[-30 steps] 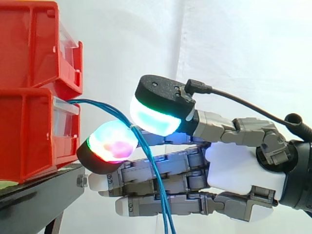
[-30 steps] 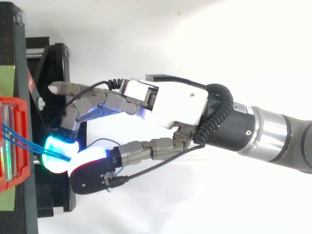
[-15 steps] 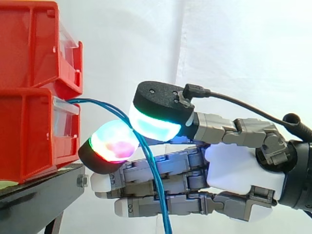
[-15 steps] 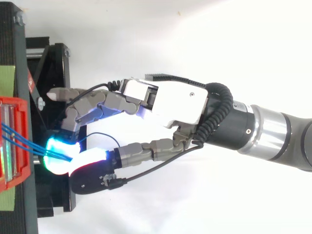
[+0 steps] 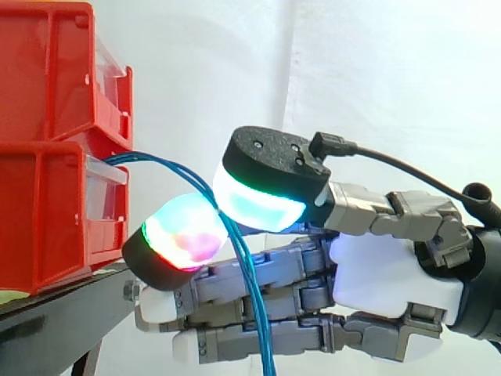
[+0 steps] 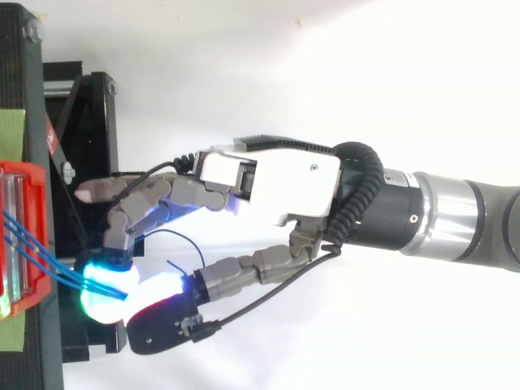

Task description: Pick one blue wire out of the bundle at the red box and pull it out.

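Observe that the hand (image 5: 383, 274) grips the blue wires (image 5: 160, 161) between its glowing pads (image 5: 184, 235), with the thumb pad above and a finger pad below. More than one strand runs through this pinch. The other fingers lie straight underneath. Ahead of the fingertips, the wires arch into the front of the lower red bin (image 5: 47, 211). Behind the pinch they hang down across the straight fingers. A second red bin (image 5: 47, 70) is stacked above the first. The black stand (image 5: 63, 321) lies just below and ahead of the fingertips. A white curtain (image 5: 391, 78) hangs behind the hand.
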`<state>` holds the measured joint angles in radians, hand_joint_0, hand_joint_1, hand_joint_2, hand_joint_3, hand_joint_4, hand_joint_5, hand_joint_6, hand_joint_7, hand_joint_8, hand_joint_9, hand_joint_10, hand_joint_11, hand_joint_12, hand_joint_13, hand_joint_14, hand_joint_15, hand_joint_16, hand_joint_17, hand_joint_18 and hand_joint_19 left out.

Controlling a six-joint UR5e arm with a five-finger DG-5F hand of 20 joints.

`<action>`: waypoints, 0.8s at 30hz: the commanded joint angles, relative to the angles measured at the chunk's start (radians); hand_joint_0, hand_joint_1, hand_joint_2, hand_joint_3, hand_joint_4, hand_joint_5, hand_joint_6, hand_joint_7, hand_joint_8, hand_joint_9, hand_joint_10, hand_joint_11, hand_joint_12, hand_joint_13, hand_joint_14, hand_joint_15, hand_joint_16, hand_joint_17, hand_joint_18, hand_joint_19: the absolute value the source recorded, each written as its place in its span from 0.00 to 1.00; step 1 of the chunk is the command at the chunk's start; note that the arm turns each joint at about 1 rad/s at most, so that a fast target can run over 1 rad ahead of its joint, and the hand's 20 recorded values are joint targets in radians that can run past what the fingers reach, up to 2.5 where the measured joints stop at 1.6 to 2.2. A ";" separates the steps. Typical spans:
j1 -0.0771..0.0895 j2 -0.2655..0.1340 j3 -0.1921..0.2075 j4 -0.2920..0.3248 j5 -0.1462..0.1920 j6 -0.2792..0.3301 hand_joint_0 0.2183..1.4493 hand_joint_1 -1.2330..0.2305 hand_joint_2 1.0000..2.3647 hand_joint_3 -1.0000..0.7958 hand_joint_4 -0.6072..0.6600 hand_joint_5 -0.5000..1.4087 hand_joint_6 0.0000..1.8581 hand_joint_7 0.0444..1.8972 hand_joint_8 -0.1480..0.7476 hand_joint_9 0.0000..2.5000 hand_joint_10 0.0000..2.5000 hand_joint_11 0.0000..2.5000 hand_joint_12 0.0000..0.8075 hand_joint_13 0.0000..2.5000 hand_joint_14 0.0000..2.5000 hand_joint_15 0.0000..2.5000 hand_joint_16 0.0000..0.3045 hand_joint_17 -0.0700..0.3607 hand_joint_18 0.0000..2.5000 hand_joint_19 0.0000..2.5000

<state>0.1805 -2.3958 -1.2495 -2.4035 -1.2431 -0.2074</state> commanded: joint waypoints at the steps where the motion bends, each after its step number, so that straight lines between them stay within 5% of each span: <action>1: -0.006 0.003 -0.001 -0.034 -0.039 -0.001 0.32 0.35 0.01 0.52 0.56 0.17 0.51 0.39 0.51 0.28 0.01 0.19 0.48 0.09 0.00 0.05 0.21 0.50 0.06 0.12; 24: -0.030 0.112 -0.016 -0.246 -0.062 -0.023 0.32 0.35 0.01 0.52 0.55 0.17 0.51 0.38 0.51 0.29 0.01 0.19 0.49 0.09 0.00 0.06 0.21 0.50 0.07 0.12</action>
<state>0.1560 -2.3037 -1.2537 -2.6261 -1.2955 -0.2223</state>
